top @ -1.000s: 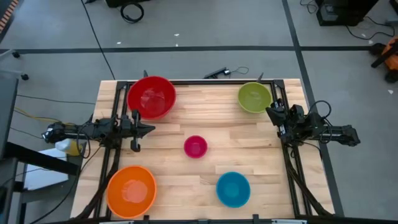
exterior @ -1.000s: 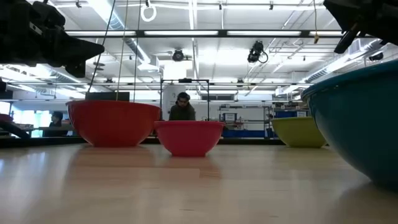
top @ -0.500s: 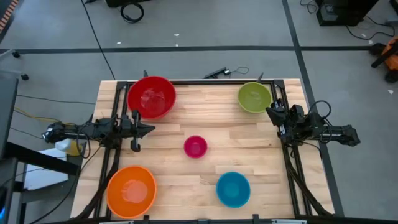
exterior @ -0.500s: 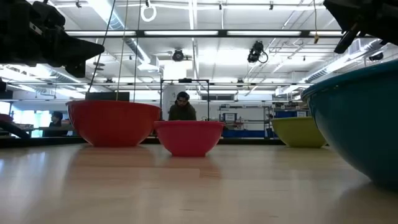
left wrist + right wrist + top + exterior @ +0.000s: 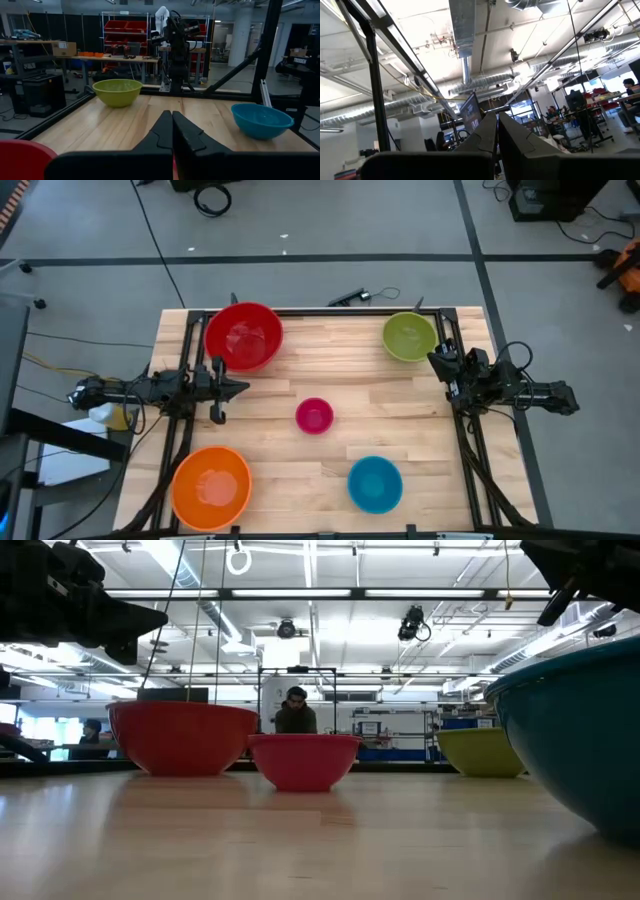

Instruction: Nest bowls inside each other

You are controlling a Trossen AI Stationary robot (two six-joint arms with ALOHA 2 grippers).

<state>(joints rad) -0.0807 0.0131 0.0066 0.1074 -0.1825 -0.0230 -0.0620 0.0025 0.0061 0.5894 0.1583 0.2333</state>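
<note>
Five bowls stand upright and apart on the wooden table: red (image 5: 243,336) at the far left, lime green (image 5: 409,337) at the far right, magenta pink (image 5: 314,416) in the middle, orange (image 5: 211,487) at the near left, blue (image 5: 375,484) at the near right. My left gripper (image 5: 244,388) hangs shut over the table's left edge, between the red and orange bowls, pointing level toward the pink bowl. My right gripper (image 5: 432,360) is shut at the table's right edge, just near of the green bowl, tipped upward. Neither holds anything.
A black frame (image 5: 300,311) runs along the table's far edge and down both sides. In the low view a person (image 5: 295,712) shows far behind the table. Bare wood lies between the bowls around the pink one.
</note>
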